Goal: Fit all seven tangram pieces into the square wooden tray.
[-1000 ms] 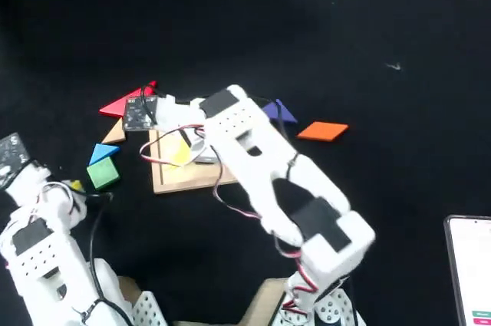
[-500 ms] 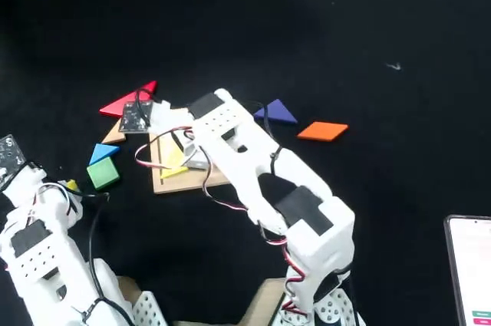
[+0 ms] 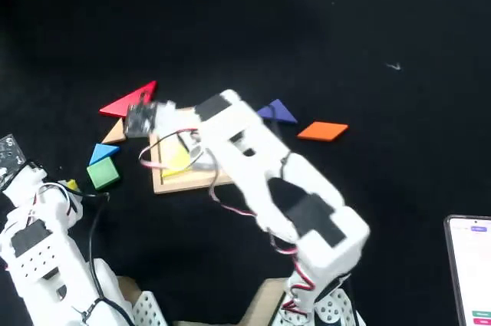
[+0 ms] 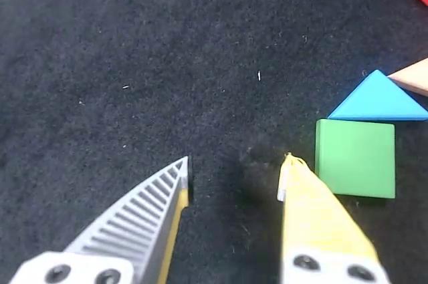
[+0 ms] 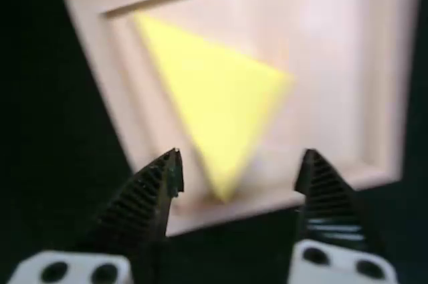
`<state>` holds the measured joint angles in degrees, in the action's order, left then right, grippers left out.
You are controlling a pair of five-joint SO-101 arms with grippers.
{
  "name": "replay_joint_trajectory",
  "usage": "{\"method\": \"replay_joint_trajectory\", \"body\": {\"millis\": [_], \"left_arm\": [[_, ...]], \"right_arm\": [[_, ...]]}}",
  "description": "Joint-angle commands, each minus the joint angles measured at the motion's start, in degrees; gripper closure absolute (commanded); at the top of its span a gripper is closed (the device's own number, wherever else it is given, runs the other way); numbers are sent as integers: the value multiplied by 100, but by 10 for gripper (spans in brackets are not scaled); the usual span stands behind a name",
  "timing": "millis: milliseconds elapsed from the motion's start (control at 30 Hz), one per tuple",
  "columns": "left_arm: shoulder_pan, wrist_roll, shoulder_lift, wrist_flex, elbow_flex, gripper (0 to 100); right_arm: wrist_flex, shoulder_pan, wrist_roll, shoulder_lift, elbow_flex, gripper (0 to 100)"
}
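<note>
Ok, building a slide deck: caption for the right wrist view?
Open right gripper poised over the yellow triangle lying in the wooden tray.

The high camera looks down over the tabletop (image 3: 345, 34) from behind the arms (image 3: 284, 188). The left wrist camera looks past its tool (image 4: 234, 167), close to the green square (image 4: 355, 158); the right one hangs close over the tray (image 5: 100, 10) and yellow triangle (image 5: 214, 97), all shared with the high view
</note>
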<state>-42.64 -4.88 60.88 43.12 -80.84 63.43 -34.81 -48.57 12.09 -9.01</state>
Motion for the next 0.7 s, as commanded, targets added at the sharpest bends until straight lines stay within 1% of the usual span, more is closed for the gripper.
{"method": "replay_joint_trajectory", "body": {"millis": [0,67,100,133,233,333,500,667], "left_arm": [[66,-35,88,-105,22,776],[66,-35,88,-105,22,776],[66,-35,88,-105,22,776],[66,-35,88,-105,22,776],[66,-35,88,-105,22,776],[84,-35,88,-105,22,776],[277,-35,88,-105,13,776],[277,-35,88,-105,13,776]], "right_arm": [[-1354,378,589,-444,171,890],[-2215,387,914,-233,-84,989],[-2558,378,949,-84,-207,986],[-2796,369,923,66,-295,962],[-2971,378,738,532,-277,974],[-2760,369,554,927,-4,985],[-2048,360,484,1262,391,987],[-932,114,-492,1262,444,987]]}}
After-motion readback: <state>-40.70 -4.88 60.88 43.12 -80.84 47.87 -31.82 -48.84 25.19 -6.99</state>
